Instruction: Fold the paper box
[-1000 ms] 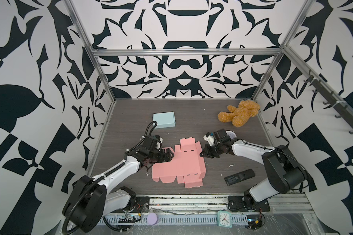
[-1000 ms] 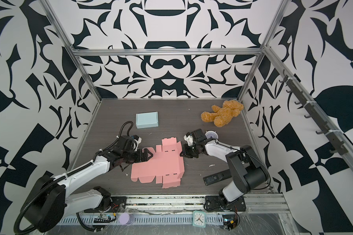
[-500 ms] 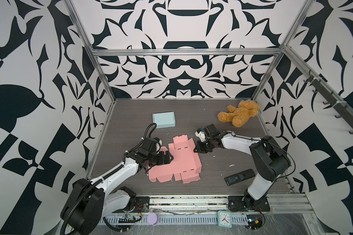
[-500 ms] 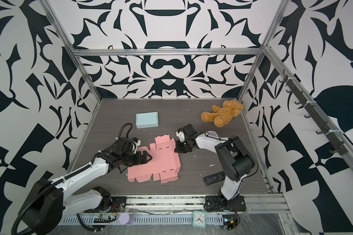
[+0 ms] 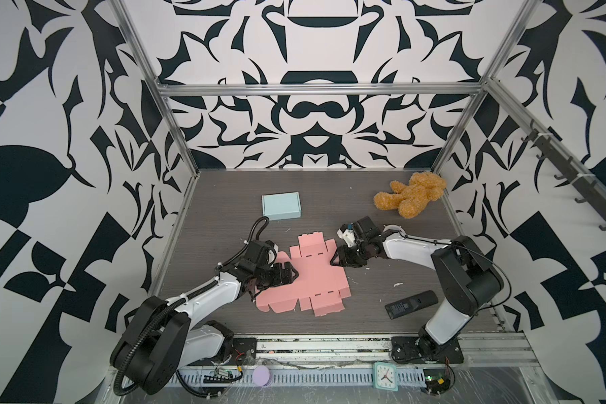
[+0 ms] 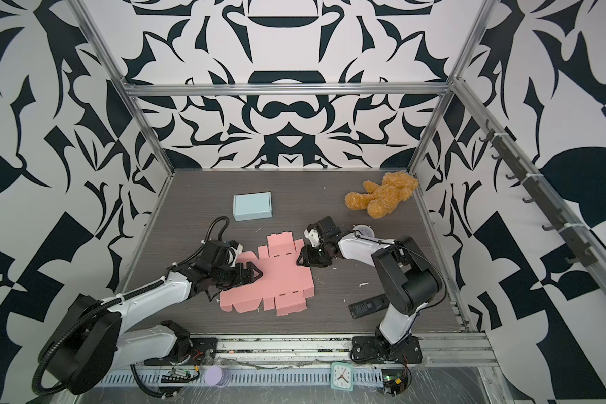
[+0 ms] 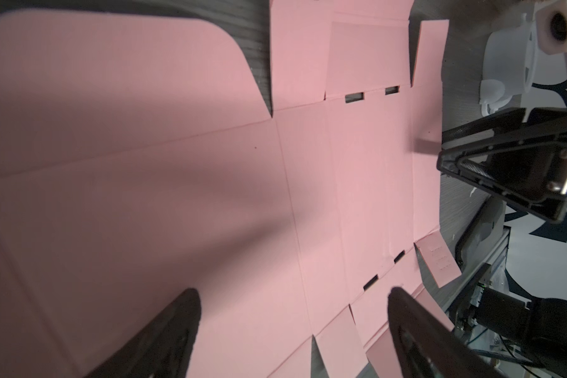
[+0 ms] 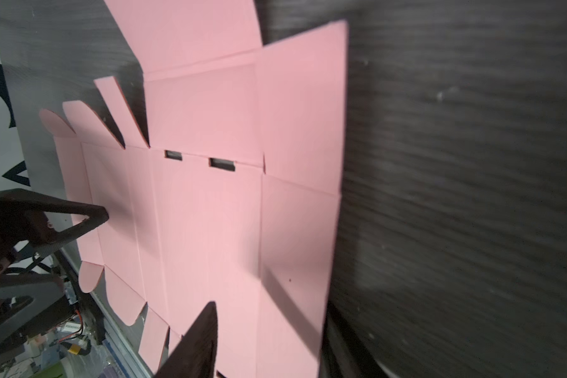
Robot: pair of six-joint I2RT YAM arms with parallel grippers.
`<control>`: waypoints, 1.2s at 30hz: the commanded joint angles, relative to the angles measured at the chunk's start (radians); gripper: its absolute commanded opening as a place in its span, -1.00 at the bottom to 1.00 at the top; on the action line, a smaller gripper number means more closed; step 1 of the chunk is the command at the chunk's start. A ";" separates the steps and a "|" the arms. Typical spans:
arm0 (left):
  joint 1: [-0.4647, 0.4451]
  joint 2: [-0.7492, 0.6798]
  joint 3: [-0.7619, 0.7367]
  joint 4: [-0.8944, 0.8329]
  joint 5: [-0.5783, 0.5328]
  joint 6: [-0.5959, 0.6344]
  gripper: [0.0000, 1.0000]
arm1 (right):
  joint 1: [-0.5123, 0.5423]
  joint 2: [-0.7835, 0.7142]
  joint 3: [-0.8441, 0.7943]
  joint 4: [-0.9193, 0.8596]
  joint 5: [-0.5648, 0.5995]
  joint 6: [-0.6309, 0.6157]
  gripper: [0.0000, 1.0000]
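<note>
**Item 1, front rail:** small clock (image 5: 385, 375), off the desk (image 5: 224, 224), no part of the job.

**Item 2, near right of the desk:** black remote (image 5: 411, 304), well apart from the work.

**Item 3, centre front:** pink box blank (image 5: 315, 276), 1 sheet. It lies flat and unfolded, creases and slots showing, no panel raised yet.

**Item 4, left gripper (image 5: 292, 275):** over the blank's left side, jaws spread wide, pinching nothing.

**Item 5, right gripper (image 5: 338, 257):** at the blank's far right edge, jaws parted with the edge panel between them. As far as I can see they are not clamped on it.

**Item 6, further back:** pale blue box (image 5: 281, 205), already folded. A teddy bear (image 5: 411, 194) lies in the far right corner.

**Handling note:** this looks like the opening fold. I'd press the left jaws down on the middle panel to pin the sheet. The right should then take the edge panel mid-length and swing it up about its crease, not drag it. Loose card will likely slide on this desk.
</note>
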 commanded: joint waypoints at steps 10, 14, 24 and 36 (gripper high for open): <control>0.001 0.045 -0.040 0.017 0.005 -0.017 0.84 | -0.014 -0.041 -0.094 0.090 -0.072 0.076 -0.09; 0.000 0.045 -0.044 0.020 0.004 -0.020 0.84 | -0.020 -0.071 -0.102 0.074 -0.068 0.070 -0.30; 0.000 0.083 -0.039 0.035 0.009 -0.020 0.84 | -0.030 -0.116 -0.176 0.111 -0.065 0.101 -0.67; -0.001 0.060 -0.026 0.030 0.036 -0.021 0.82 | -0.030 -0.131 -0.113 0.022 -0.003 -0.001 -1.00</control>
